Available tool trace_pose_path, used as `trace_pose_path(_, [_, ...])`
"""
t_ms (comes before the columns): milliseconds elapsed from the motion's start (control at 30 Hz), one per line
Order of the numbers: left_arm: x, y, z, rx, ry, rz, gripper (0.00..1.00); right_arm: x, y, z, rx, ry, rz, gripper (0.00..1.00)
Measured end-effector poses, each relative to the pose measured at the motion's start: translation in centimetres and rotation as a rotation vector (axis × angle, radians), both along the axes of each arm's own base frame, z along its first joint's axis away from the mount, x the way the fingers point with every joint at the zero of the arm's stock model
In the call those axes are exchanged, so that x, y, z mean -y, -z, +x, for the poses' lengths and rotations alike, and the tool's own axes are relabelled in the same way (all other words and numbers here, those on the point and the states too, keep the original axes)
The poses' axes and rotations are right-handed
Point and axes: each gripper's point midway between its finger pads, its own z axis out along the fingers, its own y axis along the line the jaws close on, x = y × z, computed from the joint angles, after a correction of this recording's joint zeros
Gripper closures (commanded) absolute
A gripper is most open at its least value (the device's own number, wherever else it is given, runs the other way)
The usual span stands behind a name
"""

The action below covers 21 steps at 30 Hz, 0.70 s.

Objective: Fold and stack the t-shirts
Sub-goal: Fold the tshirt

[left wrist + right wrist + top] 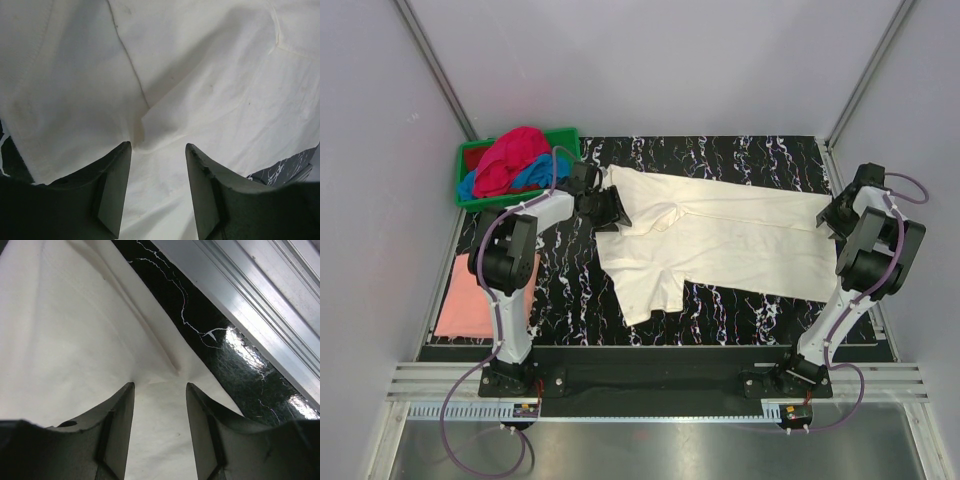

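From above only: cream t-shirt [720,240] with its far side folded over lengthwise, across the middle of the counter [570,290], sleeves toward the left edge, hem toward the right edge. In the far left corner, green crate [565,133] holding a magenta-red shirt [515,150] on top of a blue shirt [535,172]. Near the near left corner, a folded pink shirt [475,295]. At the cream cloth's left end, left claw [610,208]; at its right end, right claw [832,215].

From the wrists only: the gap. On the left, fingers [112,190] parted partway, tips down on cream cloth, with a seam and creases running into a pucker between them. On the right, fingers [115,430] parted about as far, tips at the cloth's border, creases meeting between them. Just beyond, bare counter and a metal rail [260,295] along the right edge. Neither clenched.
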Motion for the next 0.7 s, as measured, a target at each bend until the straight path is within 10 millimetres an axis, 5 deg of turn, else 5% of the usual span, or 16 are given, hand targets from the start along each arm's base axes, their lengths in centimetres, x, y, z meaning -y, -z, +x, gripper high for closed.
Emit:
trace_pose_path(600, [0.54, 0.26, -0.28, -0.003, 0.025, -0.011, 0.62, 0.19, 0.27, -0.25, 0.009, 0.013, 0.019, 0.48])
trace_pose_path(700, [0.68, 0.53, -0.42, -0.009, 0.031, -0.008, 0.53, 0.23, 0.24, -0.22, 0.014, 0.016, 0.026, 0.48])
